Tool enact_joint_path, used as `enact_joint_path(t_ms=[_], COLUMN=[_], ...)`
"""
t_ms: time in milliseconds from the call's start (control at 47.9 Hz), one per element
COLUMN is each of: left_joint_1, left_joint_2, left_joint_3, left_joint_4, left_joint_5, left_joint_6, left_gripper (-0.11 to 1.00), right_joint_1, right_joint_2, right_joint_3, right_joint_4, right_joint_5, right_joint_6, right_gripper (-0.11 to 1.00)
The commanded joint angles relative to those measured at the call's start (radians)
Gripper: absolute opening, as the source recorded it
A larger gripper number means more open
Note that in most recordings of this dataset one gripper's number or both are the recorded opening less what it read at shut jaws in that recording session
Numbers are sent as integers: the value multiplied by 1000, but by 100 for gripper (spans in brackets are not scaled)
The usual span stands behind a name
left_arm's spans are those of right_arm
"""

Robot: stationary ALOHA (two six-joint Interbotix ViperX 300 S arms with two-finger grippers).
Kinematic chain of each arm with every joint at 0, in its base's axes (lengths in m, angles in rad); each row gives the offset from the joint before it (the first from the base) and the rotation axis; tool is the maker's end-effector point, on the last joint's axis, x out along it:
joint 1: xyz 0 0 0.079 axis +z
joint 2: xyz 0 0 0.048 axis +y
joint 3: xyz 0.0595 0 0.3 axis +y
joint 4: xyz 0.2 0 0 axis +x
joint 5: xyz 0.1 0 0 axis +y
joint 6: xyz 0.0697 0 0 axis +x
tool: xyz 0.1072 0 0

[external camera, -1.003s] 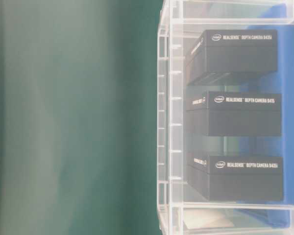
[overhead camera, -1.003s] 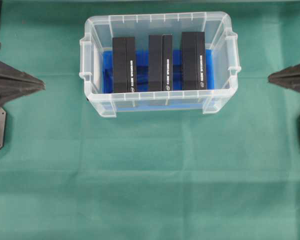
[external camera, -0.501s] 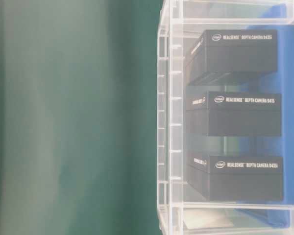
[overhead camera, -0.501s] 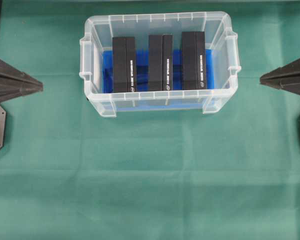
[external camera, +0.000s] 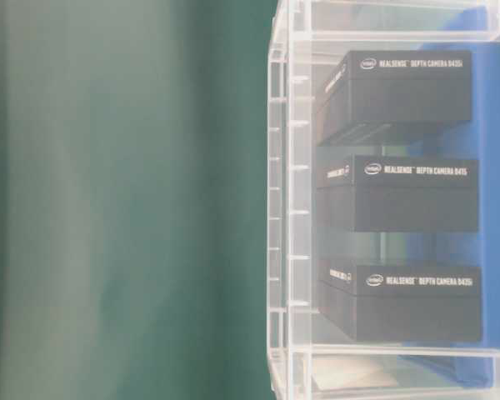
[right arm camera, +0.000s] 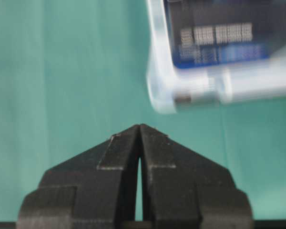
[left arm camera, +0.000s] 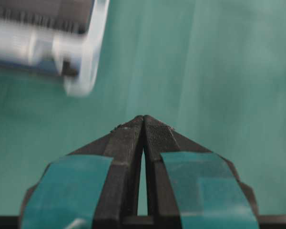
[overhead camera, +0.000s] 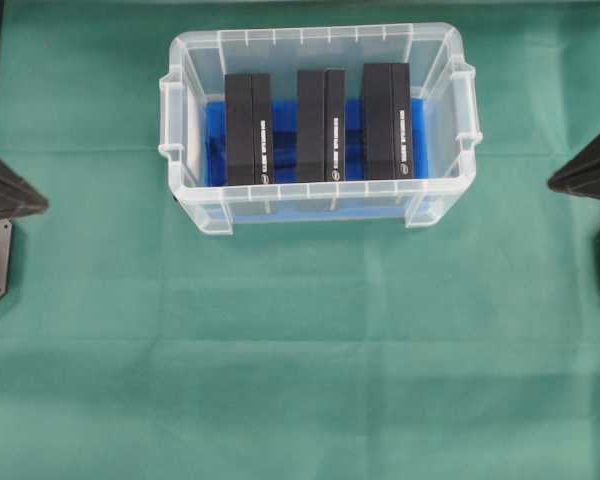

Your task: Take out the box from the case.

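Green cloth covers the whole tabletop [overhead camera: 300, 350], smooth and bare apart from one item at the far middle: the case [overhead camera: 180, 120], a clear plastic bin with a ribbed rim, side handles and a blue floor. Inside it three black boxes stand on edge in a row, apart from one another: the left box [overhead camera: 248, 128], the middle box [overhead camera: 320, 124] and the right box [overhead camera: 387, 120], each with white lettering along its narrow face.

Both arms sit at the edges of the tabletop, well apart from the case. The left gripper [left arm camera: 143, 123] has its fingers pressed together with nothing between them, and the right gripper [right arm camera: 139, 131] is closed and empty too.

Each box looks like stiff printed cardboard, probably light, with smooth faces that could slip under a weak pinch. The gaps between them look wide enough for fingers, so the best hold is likely from above, across the upturned narrow side, squeezing the two broad faces and lifting straight up past the rim.
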Motion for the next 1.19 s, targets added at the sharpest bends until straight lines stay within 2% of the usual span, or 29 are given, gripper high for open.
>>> enact_joint_path(t_ms=[0, 104, 313, 522, 627, 689, 794, 815, 1003, 1170], left_joint_1=[2, 2, -3, -3, -2, 12, 60, 69, 91, 87], left_joint_2=[12, 15, 58, 104, 114, 117, 127, 127, 133, 153], left_joint_3=[-49, -78, -110, -114, -114, -114, -115, -115, -117, -127], left_joint_4=[3, 3, 2, 3, 3, 3, 3, 3, 5, 8], left_joint_5=[98, 195, 334, 353, 353, 360, 368, 370, 387, 397], left_joint_6=[-26, -67, -143, -160, -206, -268, -457, -497, -854, -1031], left_gripper=[2, 2, 2, 2, 2, 2, 2, 2, 2, 2], right_joint_1=[-3, -3, -3, -3, -5, -6, -6, -6, -6, -8], right_joint_2=[23, 55, 138, 160, 169, 173, 183, 184, 192, 207], right_joint_3=[-51, -91, -155, -160, -161, -163, -166, -166, -167, -175], right_joint_4=[-5, -5, -6, -6, -17, -31, -51, -54, -57, -58], right_joint_5=[115, 244, 439, 408, 405, 405, 407, 407, 411, 453], right_joint_6=[3, 11, 135, 213, 313, 407, 574, 624, 851, 1054], right_gripper=[0, 0, 0, 0, 0, 0, 0, 0, 0, 0])
